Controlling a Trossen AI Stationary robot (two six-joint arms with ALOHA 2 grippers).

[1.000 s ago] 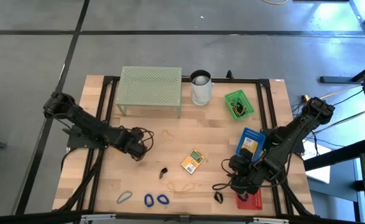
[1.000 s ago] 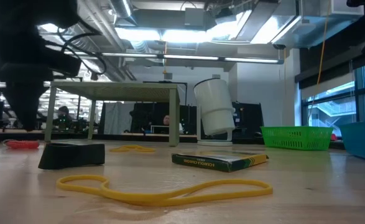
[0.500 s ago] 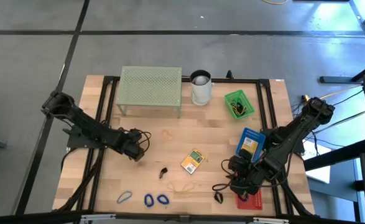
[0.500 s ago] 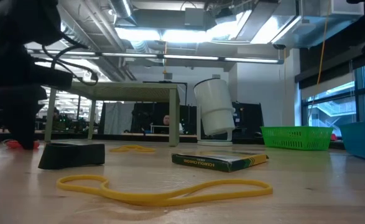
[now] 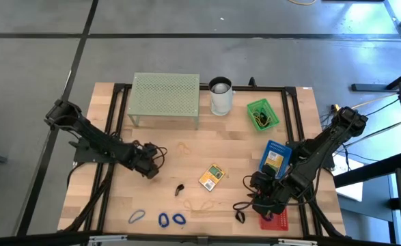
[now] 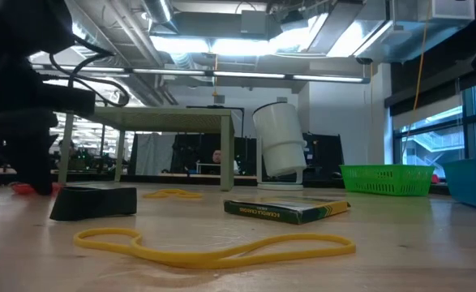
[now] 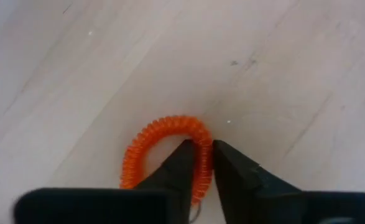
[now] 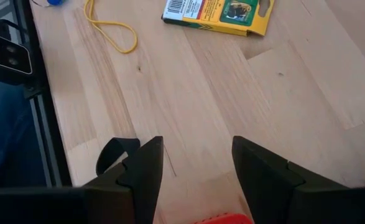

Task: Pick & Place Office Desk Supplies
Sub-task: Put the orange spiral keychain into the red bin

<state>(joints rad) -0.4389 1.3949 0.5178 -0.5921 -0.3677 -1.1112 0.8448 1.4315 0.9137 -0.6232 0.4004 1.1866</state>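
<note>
Orange coil band: an orange spiral band (image 7: 170,152) lies flat on the bare wood at the left side of the table (image 5: 186,133), under the left arm's tip.
Left gripper: the left gripper (image 7: 198,163) is down at the band, its two fingers drawn close with one side of the coil between them; it looks pinched on the band, which is not yet lifted.
Loose supplies: a yellow card pack (image 5: 212,177) sits mid-table, a black binder clip (image 5: 180,188) just near of it to the left, a tan rubber band (image 5: 200,204) nearer still, three blue bands (image 5: 160,219) along the near edge, and a faint tan band (image 5: 184,145) farther in.
Sorted so far: the green basket (image 5: 274,123) at far right holds something dark and yellow, the blue bin (image 5: 269,145) holds a card pack, and a red tray (image 5: 279,219) sits at the near right.
Progress: by my judgement early to middle; most small items are on the wood.
Right gripper: the right gripper (image 8: 198,163) waits low at the near right with fingers part open and nothing between them; a black clip (image 5: 240,216) lies just beside it.
</note>
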